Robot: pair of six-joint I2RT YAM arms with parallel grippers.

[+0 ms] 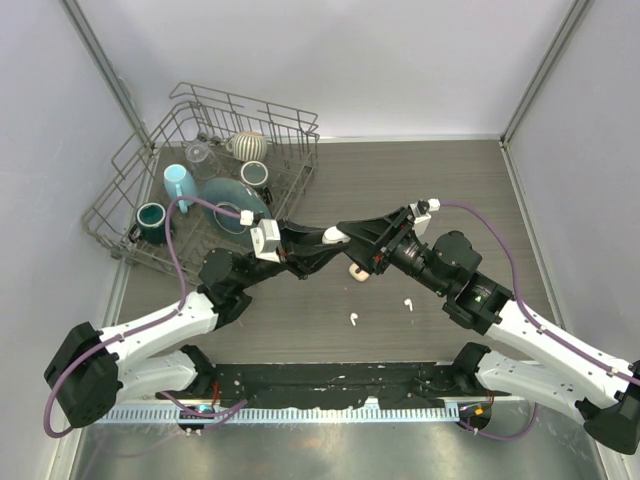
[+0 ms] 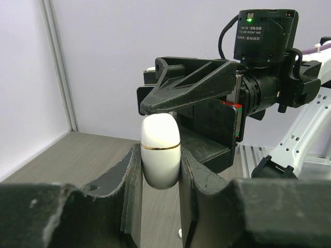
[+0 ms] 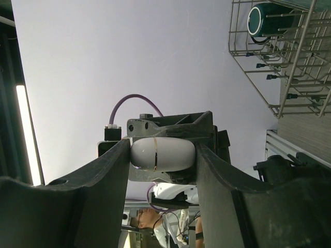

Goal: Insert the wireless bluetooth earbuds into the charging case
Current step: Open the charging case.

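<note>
Tip: with left gripper [image 2: 161, 157] clamped on charging case [image 2: 161, 170] and right gripper clamped on it too, lever lid [image 2: 160, 129] up gently at seam [image 2: 161, 146].

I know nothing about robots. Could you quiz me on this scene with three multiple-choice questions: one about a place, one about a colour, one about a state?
1. Where is the white egg-shaped plastic charging case?
A. In a drawer
B. On a shelf
C. Held between both grippers

2. What colour is the thin line around it?
A. Gold
B. Red
C. Blue

3. The case is:
A. Shut
B. Wide open
C. In two separate pieces

Answers:
1. C: the left gripper and the right gripper both clamp it in mid-air.
2. A: the left wrist view shows a gold line.
3. A: its two halves meet at that line.
</note>
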